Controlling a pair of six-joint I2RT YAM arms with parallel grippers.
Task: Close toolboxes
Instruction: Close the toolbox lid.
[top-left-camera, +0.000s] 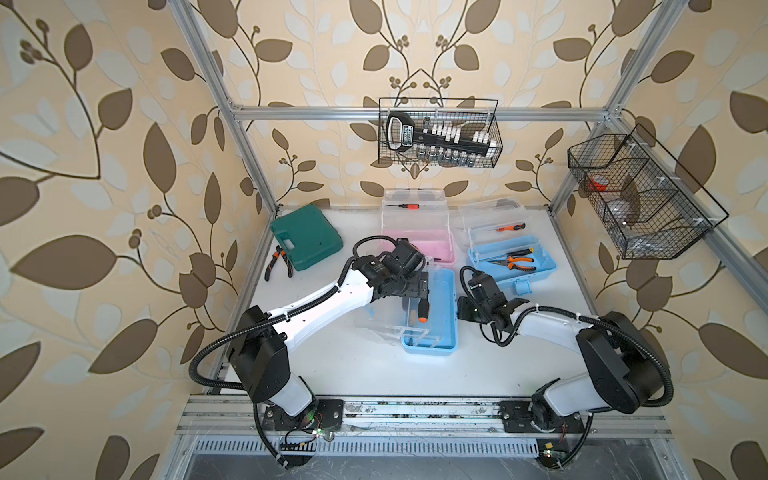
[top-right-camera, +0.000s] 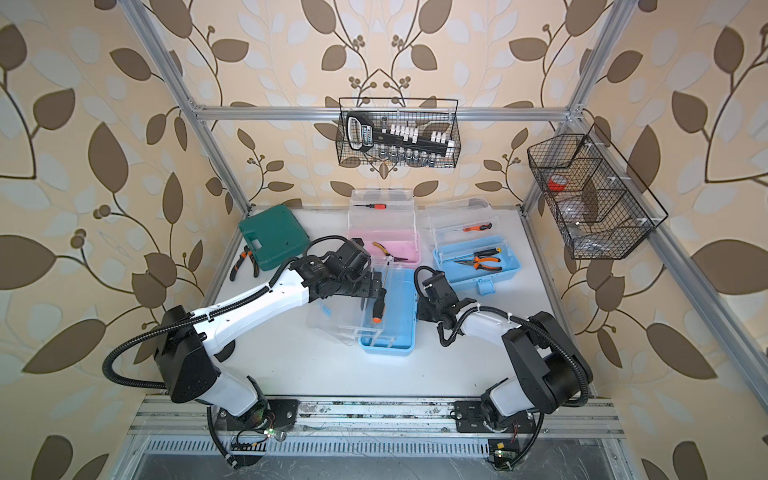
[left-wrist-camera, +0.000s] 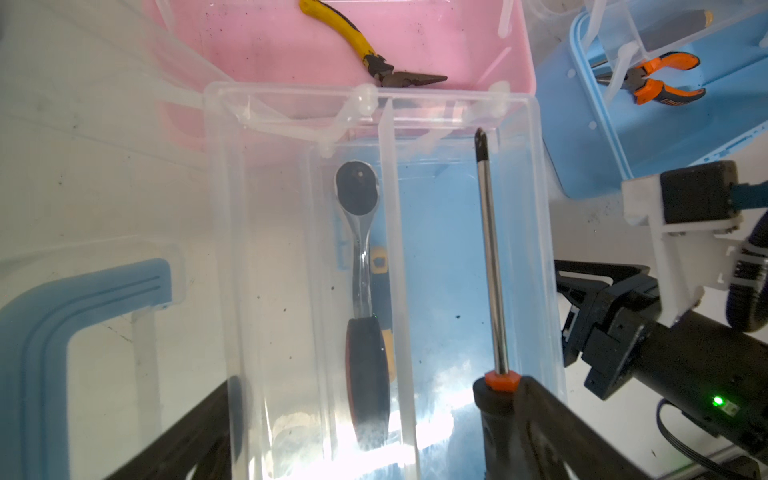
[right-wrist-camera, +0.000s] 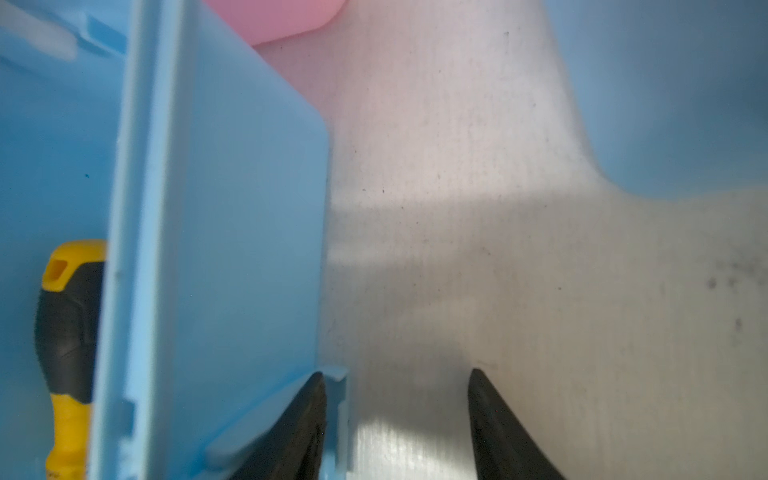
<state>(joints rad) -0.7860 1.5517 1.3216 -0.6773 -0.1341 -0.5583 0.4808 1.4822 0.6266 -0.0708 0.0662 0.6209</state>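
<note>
i am counting three toolboxes lying open on the white tabletop (top-left-camera: 353, 365), hovering my left gripper (left-wrist-camera: 380, 380), spread wide, over the near blue toolbox (top-left-camera: 442, 332), touching its side with my right gripper (right-wrist-camera: 395, 372), jaws apart and pinching nothing, the pink toolbox (top-left-camera: 436, 249) and far blue toolbox (top-left-camera: 536, 274) sitting behind, beneath two wire baskets (top-left-camera: 494, 124) (top-left-camera: 648, 245) on leaf-patterned walls (top-left-camera: 124, 166).
</note>
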